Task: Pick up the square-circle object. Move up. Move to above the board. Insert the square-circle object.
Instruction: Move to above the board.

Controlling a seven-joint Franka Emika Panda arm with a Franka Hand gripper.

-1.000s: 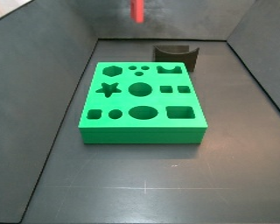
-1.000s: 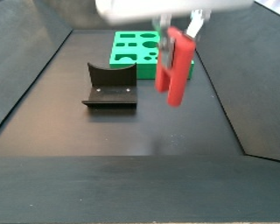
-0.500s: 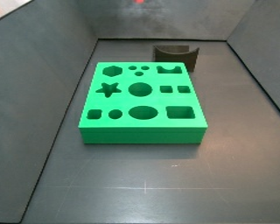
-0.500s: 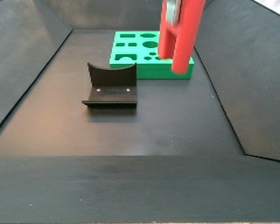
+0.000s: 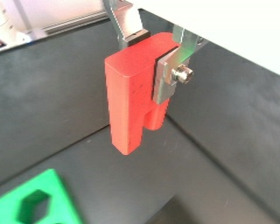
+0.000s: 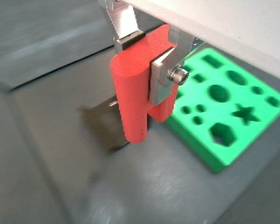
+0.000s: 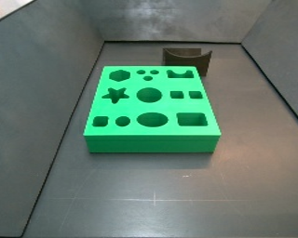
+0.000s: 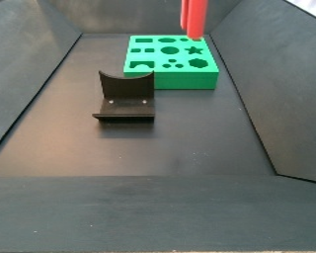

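In both wrist views my gripper (image 5: pixel 152 54) (image 6: pixel 147 58) is shut on the square-circle object (image 5: pixel 130 101) (image 6: pixel 134 101), a red peg hanging upright between the silver fingers (image 5: pixel 171 74) (image 6: pixel 166 74). It is high above the floor. In a side view only the peg's lower end (image 8: pixel 194 14) shows at the top edge, above the far end of the board (image 8: pixel 170 59); the gripper is out of that frame. The board (image 7: pixel 152 107) (image 6: pixel 230 109) is a bright green slab with many cut-out holes, lying flat. Neither peg nor gripper shows in the side view with the board at its centre.
The dark fixture (image 7: pixel 186 59) (image 8: pixel 123 96) (image 6: pixel 105 122) stands on the floor beside one short end of the board. Dark sloping walls (image 7: pixel 40 112) (image 8: pixel 247 89) enclose the floor on all sides.
The gripper has risen with the red peg. It has left the top of one side view, and only the peg's lower end remains in the other.
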